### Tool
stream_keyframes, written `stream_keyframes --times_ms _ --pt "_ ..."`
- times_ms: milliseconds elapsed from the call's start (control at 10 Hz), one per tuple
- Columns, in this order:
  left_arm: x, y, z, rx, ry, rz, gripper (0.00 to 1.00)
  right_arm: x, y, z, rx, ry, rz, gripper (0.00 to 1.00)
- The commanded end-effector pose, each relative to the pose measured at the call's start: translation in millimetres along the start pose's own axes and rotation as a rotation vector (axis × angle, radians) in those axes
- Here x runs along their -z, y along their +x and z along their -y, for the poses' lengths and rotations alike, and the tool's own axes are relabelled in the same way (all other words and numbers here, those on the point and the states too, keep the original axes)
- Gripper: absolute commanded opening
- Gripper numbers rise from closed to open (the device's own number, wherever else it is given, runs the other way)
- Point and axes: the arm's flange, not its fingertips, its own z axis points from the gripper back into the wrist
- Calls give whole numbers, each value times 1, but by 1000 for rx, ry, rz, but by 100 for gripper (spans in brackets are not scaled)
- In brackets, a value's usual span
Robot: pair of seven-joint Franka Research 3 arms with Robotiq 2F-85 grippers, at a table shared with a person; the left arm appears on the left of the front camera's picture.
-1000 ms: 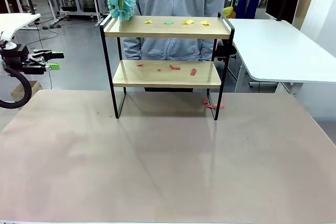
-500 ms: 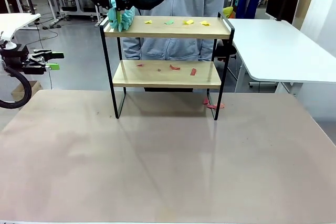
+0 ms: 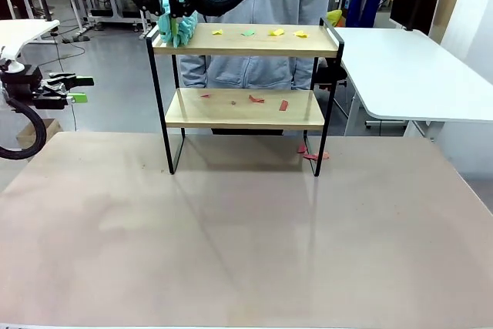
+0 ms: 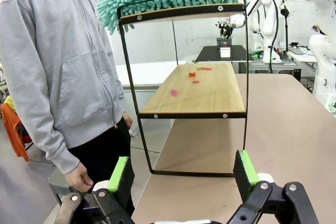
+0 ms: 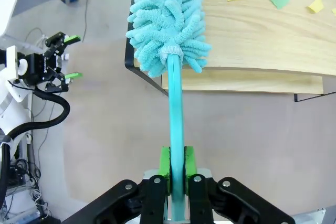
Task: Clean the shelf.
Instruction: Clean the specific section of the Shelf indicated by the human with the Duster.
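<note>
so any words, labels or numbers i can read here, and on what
None readable.
The shelf, teal duster, paper scraps and the person's grey hoodie bear no print.
A small white item far behind the shelf, left wrist view, is too small to tell.

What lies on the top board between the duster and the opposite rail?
Four paper scraps, three yellow and one green, shown in the front view.

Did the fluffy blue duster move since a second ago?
Yes. The duster, held in the right gripper, has come down a little, lower against the left end of the shelf's top board.
</note>
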Motion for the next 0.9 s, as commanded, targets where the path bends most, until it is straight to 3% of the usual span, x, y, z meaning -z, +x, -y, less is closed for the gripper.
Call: stream_keyframes --times_ms 0,400,800 --pt "0 3 0 4 -2 -2 100 2 2 14 -9 -7 -59 13" --pt "0 3 0 4 -2 -2 100 -7 -2 101 66 -21 -86 13" --pt "0 3 0 4 -2 -2 100 -15 -3 186 174 -125 -103 13"
